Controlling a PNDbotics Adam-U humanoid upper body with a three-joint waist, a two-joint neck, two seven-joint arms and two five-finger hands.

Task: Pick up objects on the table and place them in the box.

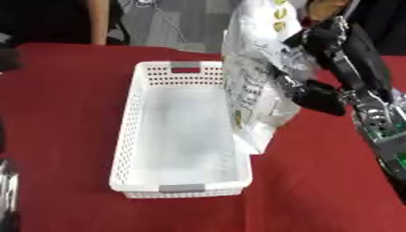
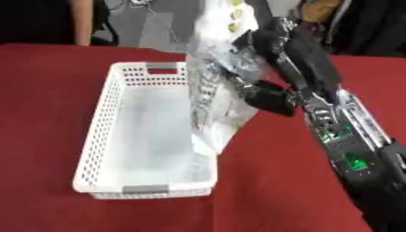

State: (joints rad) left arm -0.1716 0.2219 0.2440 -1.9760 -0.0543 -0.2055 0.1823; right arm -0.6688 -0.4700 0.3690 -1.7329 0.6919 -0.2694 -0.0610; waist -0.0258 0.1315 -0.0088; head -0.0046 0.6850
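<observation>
A white perforated plastic box (image 1: pixel 139 113) lies lengthwise on the red table, with nothing inside it. My right hand (image 1: pixel 317 68) is shut on a large white snack bag (image 1: pixel 253 86) with green and yellow print. The bag hangs upright over the box's right rim, its lower corner (image 1: pixel 252 145) just outside that rim. Fingers and thumb (image 2: pixel 269 97) pinch the bag from its right side. Only a sliver of the left arm (image 1: pixel 8 199) shows at the lower left edge; the left hand is out of sight.
The red tablecloth (image 1: pixel 63 113) surrounds the box on all sides. A person stands beyond the far edge at the upper left. My right forearm (image 2: pixel 349 149) crosses the right side of the table.
</observation>
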